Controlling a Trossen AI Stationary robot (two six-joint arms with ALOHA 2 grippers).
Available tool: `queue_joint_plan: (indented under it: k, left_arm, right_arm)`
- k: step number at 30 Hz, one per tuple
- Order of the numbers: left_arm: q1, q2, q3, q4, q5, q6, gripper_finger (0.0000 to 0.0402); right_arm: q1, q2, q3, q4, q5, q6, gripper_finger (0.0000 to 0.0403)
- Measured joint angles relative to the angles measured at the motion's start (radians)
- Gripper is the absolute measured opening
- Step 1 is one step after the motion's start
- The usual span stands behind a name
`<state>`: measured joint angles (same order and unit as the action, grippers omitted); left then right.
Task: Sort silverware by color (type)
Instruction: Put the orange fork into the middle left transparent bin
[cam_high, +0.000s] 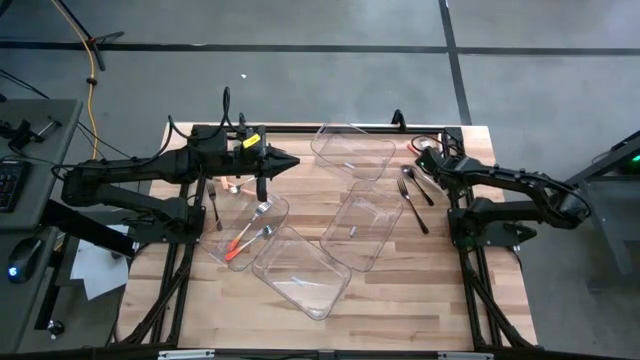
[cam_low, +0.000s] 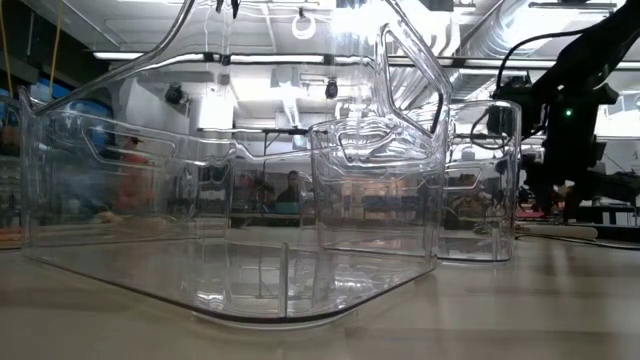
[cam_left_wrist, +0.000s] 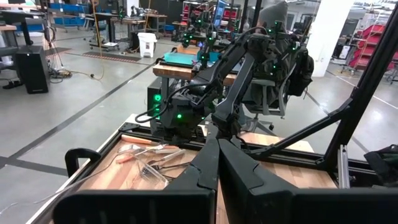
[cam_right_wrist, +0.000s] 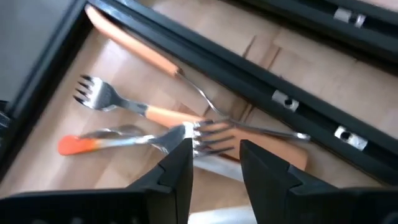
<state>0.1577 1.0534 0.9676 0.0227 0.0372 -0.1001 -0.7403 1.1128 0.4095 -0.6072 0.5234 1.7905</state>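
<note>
Four clear bins (cam_high: 300, 272) on table (cam_high: 400, 300)

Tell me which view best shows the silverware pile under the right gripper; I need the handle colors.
The right wrist view: the silverware pile fills it, orange handles and fork heads plain by the right gripper. Left wrist view: small, far off. High view: mostly hidden by the arm. Low view: absent.

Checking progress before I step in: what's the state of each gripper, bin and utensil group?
Left gripper: shut, empty.
Right gripper: open, at a fork.
Left bin: holds orange-handled forks.
Other three bins: look empty.
Black utensils: loose on table.
</note>
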Motion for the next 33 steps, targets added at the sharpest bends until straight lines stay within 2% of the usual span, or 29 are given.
queue_joint_plan:
  k: [5, 18, 22, 28, 33]
  left_arm:
    - [0.000, 0.000, 0.000, 0.000, 0.000, -0.001, 0.0000]
    - [0.000, 0.000, 0.000, 0.000, 0.001, -0.019, 0.0000]
    - [0.000, 0.000, 0.000, 0.000, 0.001, -0.019, 0.0000]
    - [0.000, 0.000, 0.000, 0.000, 0.001, -0.022, 0.0000]
    - [0.000, 0.000, 0.000, -0.001, 0.002, -0.027, 0.0000]
  right_arm:
    - [0.000, 0.051, 0.003, 0.018, -0.017, 0.029, 0.0114]
    - [0.001, 0.051, 0.002, 0.022, 0.003, 0.042, 0.0110]
    - [0.000, 0.051, 0.000, 0.021, 0.011, 0.042, 0.0080]
    - [0.001, 0.044, 0.000, 0.025, 0.027, 0.030, 0.0014]
    - [0.001, 0.017, 0.000, 0.025, 0.047, -0.002, 0.0007]
